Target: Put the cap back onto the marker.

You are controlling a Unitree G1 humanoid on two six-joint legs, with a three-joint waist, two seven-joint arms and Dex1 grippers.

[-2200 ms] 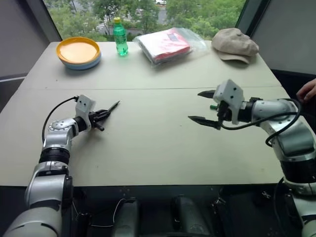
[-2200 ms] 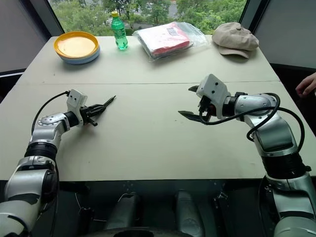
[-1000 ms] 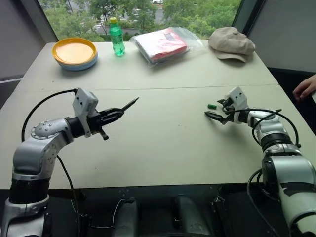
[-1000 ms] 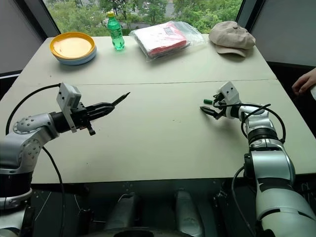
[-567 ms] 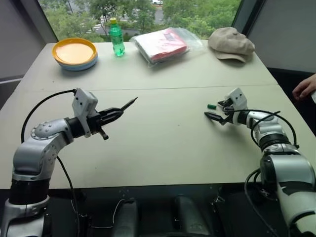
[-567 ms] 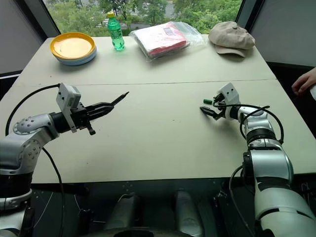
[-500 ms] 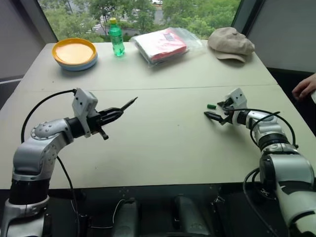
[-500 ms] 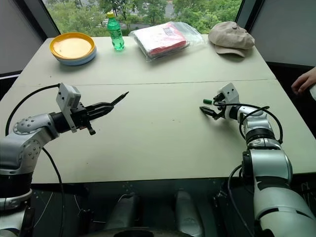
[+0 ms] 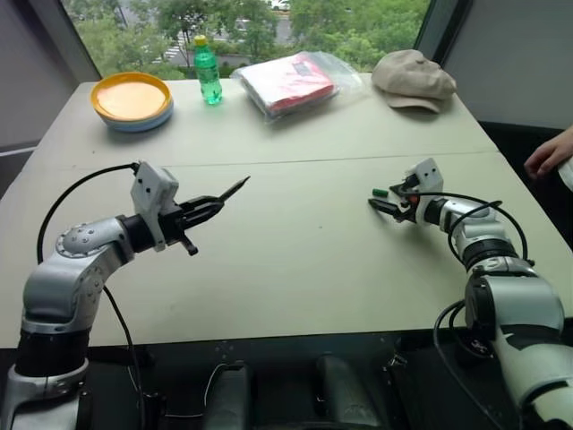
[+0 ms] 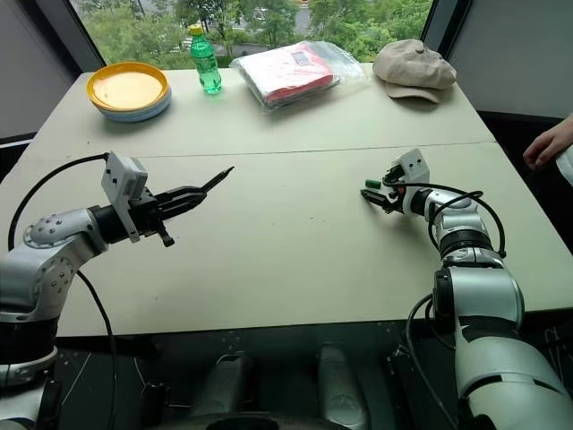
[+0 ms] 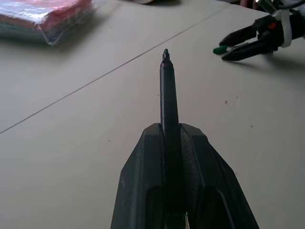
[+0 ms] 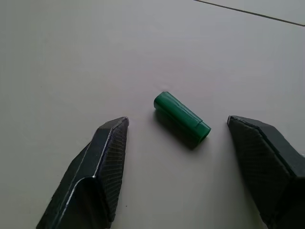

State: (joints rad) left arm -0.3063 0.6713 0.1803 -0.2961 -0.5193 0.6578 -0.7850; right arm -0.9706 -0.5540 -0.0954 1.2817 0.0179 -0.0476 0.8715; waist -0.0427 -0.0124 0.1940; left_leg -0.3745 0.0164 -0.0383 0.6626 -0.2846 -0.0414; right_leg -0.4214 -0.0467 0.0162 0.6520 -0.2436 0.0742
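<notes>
2 things matter here: the cap (image 12: 181, 117) and the marker (image 11: 167, 105). The green cap lies on its side on the table (image 9: 295, 260), at the right of the left eye view, with no hand holding it. The right gripper (image 12: 190, 164) has its fingers spread, 1 on each side of the cap, not touching it. The cap looks tiny, light, hard and smooth, so it could roll or pop away. Pinching it across its round middle seems best. The left gripper (image 11: 174, 143) is clamped tight on the marker, at the left of that view. The marker looks stiff and thin, tip pointing out.
</notes>
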